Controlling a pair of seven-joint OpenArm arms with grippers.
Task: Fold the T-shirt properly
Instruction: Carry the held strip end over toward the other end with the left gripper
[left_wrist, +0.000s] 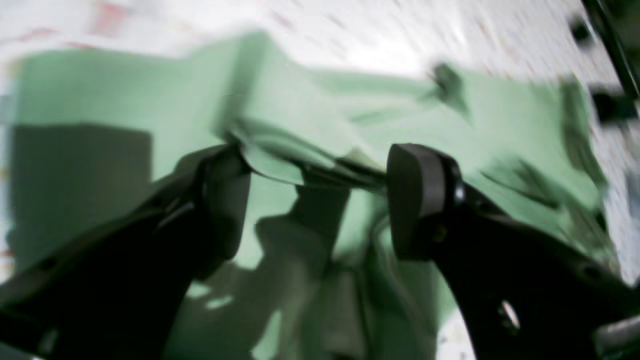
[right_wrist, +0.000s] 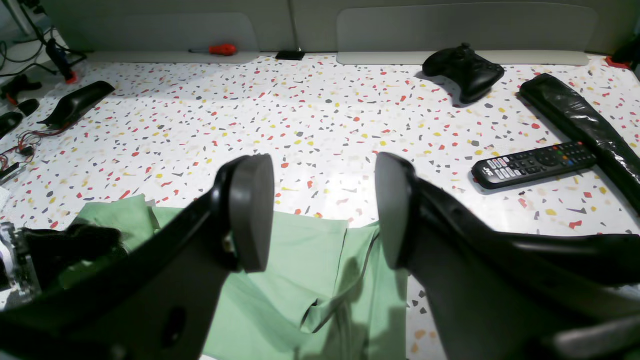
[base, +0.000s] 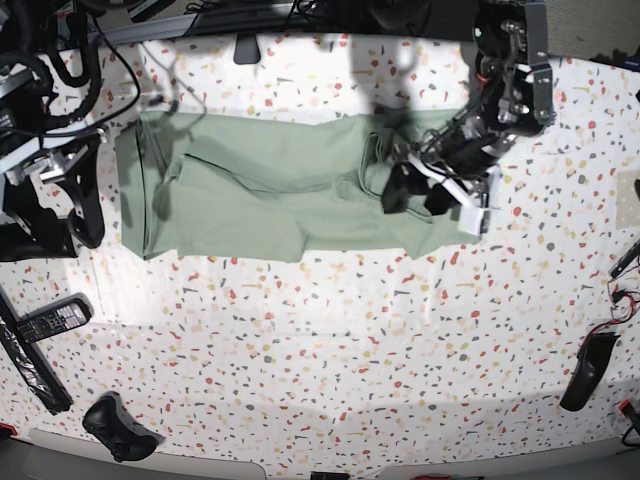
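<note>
Left end effector (left_wrist: 320, 195) hangs low over the T-shirt's end nearest the surface's right edge, as the base view shows it; its pads stand apart with a fold of green cloth lying across the gap between them. The wrist picture is blurred, so whether either pad touches the cloth cannot be told. Right end effector (right_wrist: 325, 210) is apart too and holds nothing — it sits off the shirt's other end, at the surface's left edge in the base view.

The speckled surface (base: 330, 340) carries everything. Largest on it is the T-shirt (base: 260, 190), a long pale-green band along the far edge in the base view, partly folded, with layers overlapping and a rumpled bunch under the left arm.

The cloth looks thin, soft and light; I judge it will sag and slide on itself rather than keep a crease, so a pinch at a hem or sleeve edge should serve best.

Smaller things: a long black wrapped piece (right_wrist: 585, 130), a game controller (right_wrist: 462, 67), a remote (right_wrist: 532, 164) — all well apart from the shirt.
</note>
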